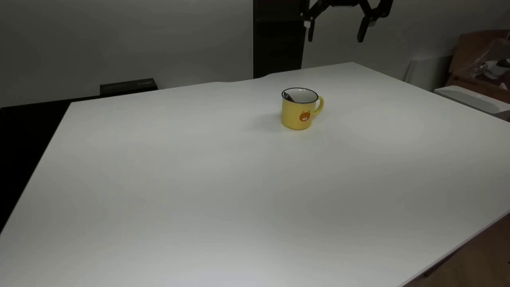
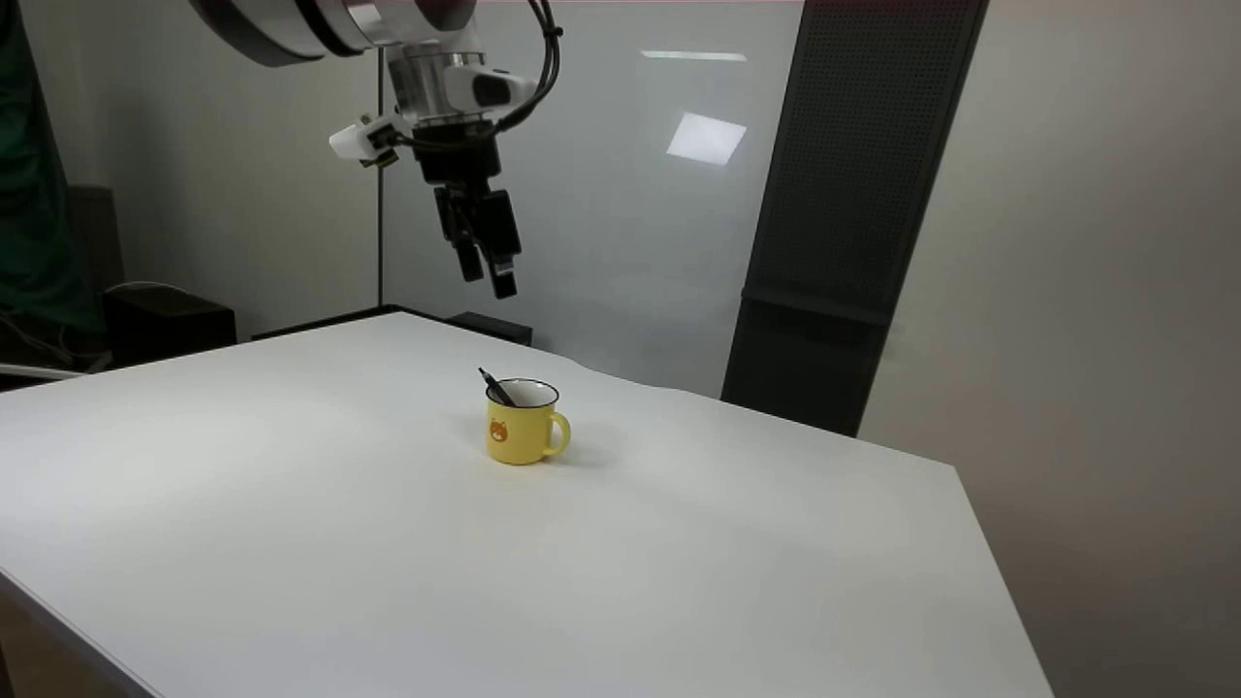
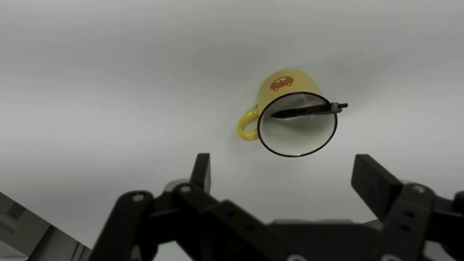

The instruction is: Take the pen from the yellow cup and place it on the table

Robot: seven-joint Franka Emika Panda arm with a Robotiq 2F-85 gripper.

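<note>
The yellow cup stands upright on the white table in both exterior views, also here. The black pen leans inside the cup, its upper end just past the rim. In the wrist view the pen lies across the upper part of the cup's opening, its clicker end over the rim on the right, the handle on the left. My gripper is open and empty. In both exterior views the gripper hangs well above the table, apart from cup and pen, also here.
A dark box stands behind the table's far edge, below a light wall. A dark panel rises behind the table. A white tray and a cardboard box are beyond the table's side edge.
</note>
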